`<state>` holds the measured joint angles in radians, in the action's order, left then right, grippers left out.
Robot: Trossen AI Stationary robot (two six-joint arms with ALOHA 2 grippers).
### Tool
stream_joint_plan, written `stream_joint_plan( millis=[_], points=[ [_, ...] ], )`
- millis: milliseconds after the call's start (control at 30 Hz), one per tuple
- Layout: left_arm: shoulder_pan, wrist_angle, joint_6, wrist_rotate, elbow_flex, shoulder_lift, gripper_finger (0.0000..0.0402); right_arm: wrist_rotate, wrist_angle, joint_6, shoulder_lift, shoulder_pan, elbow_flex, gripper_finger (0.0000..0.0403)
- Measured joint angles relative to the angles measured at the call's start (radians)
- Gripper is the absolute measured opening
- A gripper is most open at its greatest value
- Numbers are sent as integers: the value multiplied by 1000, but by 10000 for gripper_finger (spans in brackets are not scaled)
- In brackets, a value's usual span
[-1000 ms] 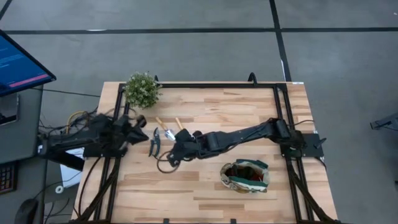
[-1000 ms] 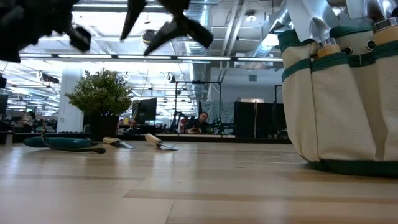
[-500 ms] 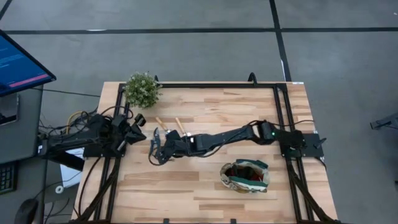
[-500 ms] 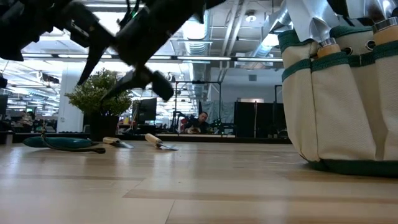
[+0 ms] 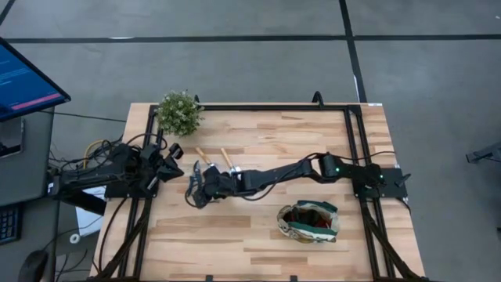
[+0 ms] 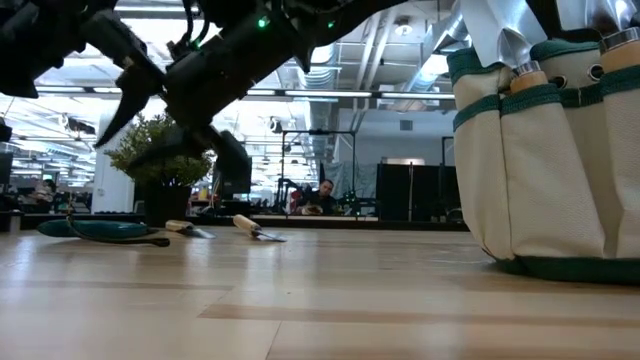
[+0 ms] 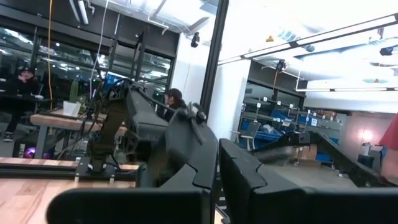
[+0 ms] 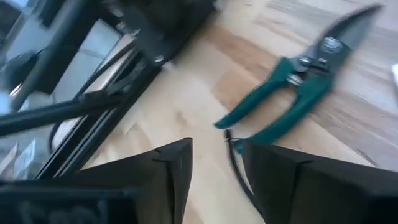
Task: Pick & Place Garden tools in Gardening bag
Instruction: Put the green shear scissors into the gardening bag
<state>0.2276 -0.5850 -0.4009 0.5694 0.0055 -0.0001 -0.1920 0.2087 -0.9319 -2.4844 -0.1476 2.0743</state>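
The pruning shears (image 8: 301, 90) lie flat on the wood just ahead of the right gripper (image 8: 214, 163), whose fingers (image 8: 172, 168) stand apart and hold nothing. That arm stretches low across the table, gripper tilted down above the one pair of shears. Just beyond lie two wooden-handled hand tools (image 5: 205, 160). The left gripper (image 5: 174, 160) waits near the potted plant (image 5: 178, 112), fingers slightly apart and empty. The single gardening bag (image 5: 310, 222) stands well behind the right gripper.
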Motion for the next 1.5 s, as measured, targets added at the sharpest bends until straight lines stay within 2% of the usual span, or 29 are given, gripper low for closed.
stream_joint_plan(
  millis=[100, 267, 433, 533, 700, 867, 1000, 1267, 1500],
  points=[
    [0, 0, 0, 0, 0, 0, 17, 84, -7, 22, 6, -6, 0, 122],
    [0, 0, 0, 0, 0, 0, 17, 343, -43, -38, 6, -23, 0, 106],
    [0, 0, 0, 0, 0, 0, 17, 457, -39, -76, 6, -40, 0, 95],
    [0, 0, 0, 0, 0, 0, 17, 482, -40, -80, 5, -47, 0, 92],
    [0, 0, 0, 0, 0, 0, 17, 373, -36, -79, 5, -78, 3, 84],
    [0, 0, 0, 0, 0, 14, 17, 313, 3, -33, 6, -100, 32, 69],
    [0, -1, 0, 0, 0, 43, 17, 248, 139, 29, 4, -101, 81, 60],
    [0, -1, 0, 0, 0, 141, 17, -12, 321, 176, 5, -99, 179, 45],
    [-4, 0, 0, 0, 0, 191, 17, -72, 451, 234, 6, -126, 251, 5]
  ],
)
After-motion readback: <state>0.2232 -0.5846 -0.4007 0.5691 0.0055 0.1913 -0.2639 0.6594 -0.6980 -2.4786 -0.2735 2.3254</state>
